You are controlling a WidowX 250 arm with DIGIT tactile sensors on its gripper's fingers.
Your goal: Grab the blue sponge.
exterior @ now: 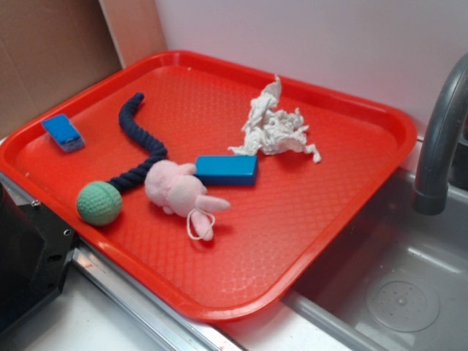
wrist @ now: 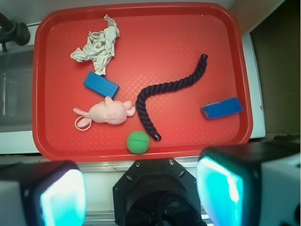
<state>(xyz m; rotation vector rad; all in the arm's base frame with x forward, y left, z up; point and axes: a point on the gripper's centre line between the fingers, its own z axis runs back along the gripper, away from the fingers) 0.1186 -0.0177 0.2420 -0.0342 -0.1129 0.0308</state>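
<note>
In the wrist view we see the gripper (wrist: 141, 197) from behind, its two fingers (wrist: 61, 197) spread wide apart at the lower left and lower right of the frame, pads glowing teal, with nothing between them and nothing touching them; they hang over the pale counter edge below the red tray (wrist: 141, 33), clear of everything on it. The blue sponge (wrist: 222, 108) lies near the tray's right edge in that view, tilted slightly, its paler side showing along one long edge; in the exterior view we find the same sponge (exterior: 63, 132) at the left of the frame, close to the tray's raised rim and well apart from the other items. Across the tray we see a dark navy rope (wrist: 169, 94) curving from the upper right toward the centre, its lower end near a green ball (wrist: 138, 142) by the bottom rim. Just left of the ball lies a pink plush toy (wrist: 108, 113), and above it, just beside it, a longer solid blue block (wrist: 100, 84). A crumpled white cloth (wrist: 96, 44) sits at the upper left. A grey faucet (exterior: 442, 139) rises at the right edge of the exterior view over a steel sink (exterior: 395, 270). We can read no brand, label or writing on any item.
</note>
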